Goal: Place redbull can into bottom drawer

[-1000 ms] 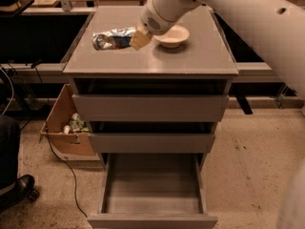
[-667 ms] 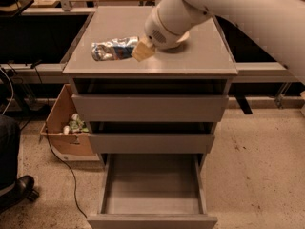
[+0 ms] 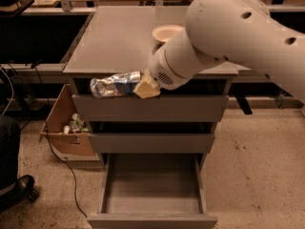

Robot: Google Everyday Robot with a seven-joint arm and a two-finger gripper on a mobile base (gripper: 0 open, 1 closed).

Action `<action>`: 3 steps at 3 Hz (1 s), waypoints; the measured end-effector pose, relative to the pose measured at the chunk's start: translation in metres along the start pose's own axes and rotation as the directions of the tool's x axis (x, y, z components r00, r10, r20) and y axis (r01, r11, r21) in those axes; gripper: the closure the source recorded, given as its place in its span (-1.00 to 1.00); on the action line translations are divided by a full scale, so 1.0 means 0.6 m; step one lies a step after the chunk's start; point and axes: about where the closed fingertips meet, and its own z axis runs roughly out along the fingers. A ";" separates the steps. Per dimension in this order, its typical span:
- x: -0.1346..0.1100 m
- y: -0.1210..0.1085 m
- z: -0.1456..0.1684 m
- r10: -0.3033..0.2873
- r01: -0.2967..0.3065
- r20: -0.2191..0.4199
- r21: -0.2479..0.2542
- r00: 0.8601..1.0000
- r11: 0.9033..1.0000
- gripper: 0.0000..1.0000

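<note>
The redbull can (image 3: 113, 84) is a shiny silver-and-blue can, lying sideways in the air in front of the cabinet's top edge. My gripper (image 3: 141, 87) is shut on the can's right end, with a tan fingertip (image 3: 147, 89) showing below it. The can hangs in front of the top drawer's front, well above the bottom drawer (image 3: 152, 191), which is pulled out and shows an empty grey interior. My large white arm (image 3: 224, 32) crosses the right part of the cabinet top.
A white bowl (image 3: 167, 32) stands on the grey cabinet top (image 3: 114, 37). The two upper drawers (image 3: 151, 111) are shut. A cardboard box (image 3: 66, 128) with small items sits on the floor at the left, beside a cable. A dark shoe (image 3: 16, 187) is at far left.
My gripper has carried the can off the cabinet top, forward and down past its front edge. The bowl has stayed in place.
</note>
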 end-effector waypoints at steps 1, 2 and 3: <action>0.033 0.078 0.003 -0.020 0.018 -0.041 -0.048 0.999 0.999 1.00; 0.035 0.078 0.008 -0.019 0.017 -0.036 -0.048 0.999 0.999 1.00; 0.042 0.080 0.029 -0.014 0.013 -0.019 -0.045 1.000 0.999 1.00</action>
